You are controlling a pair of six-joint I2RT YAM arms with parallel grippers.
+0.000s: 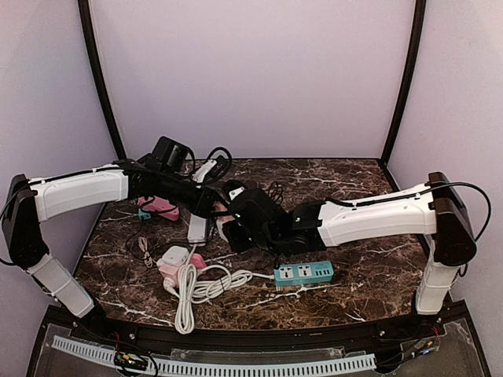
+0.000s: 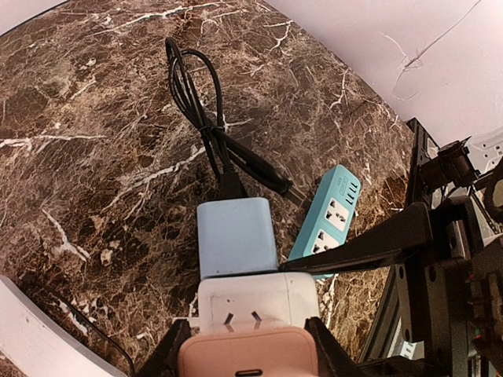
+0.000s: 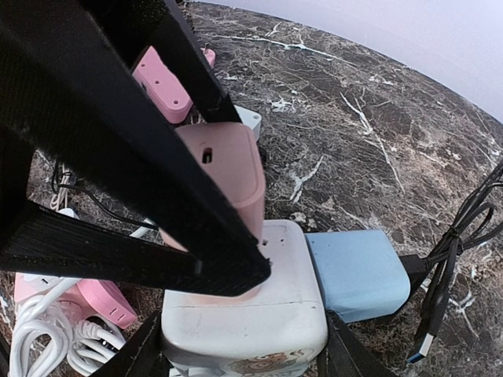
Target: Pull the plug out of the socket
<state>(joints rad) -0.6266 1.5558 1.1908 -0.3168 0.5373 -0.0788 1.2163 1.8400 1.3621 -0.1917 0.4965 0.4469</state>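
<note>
Nearest us, by the front edge of the table [image 1: 369, 302], a coiled white cord [image 1: 200, 284] lies against a pink and white extension socket [image 1: 174, 258]. Just to the right sits a teal power strip [image 1: 303, 272] with two outlets and a row of small ports; any marking on it is too small for us to read. Behind these, at mid-table, both arms meet over one cluster. The right gripper has its fingers clamped on a white cube socket [image 3: 244, 314], one finger on each flank. The pink plug [image 3: 224, 188] stands seated in the cube's upper face, its base against the white, with a small slot-shaped port in its outer end. The left gripper has its fingers closed on this plug from opposite sides. A pale blue plug [image 3: 357, 271] sits in the adjacent face of the cube, and a black cable [image 2: 204, 118] runs from it and loops away over the marble. Another face of the cube shows two slanted slots, and a small cartoon print at its lower edge is too blurred for us to read. Left of the cluster lies another pink adapter [image 1: 161, 206]. Bare marble spreads to the right of and behind the cluster, up to the back wall [image 1: 251, 78]. Side walls stand close at both table edges, and black frame posts [image 1: 403, 78] rise at the far corners.
</note>
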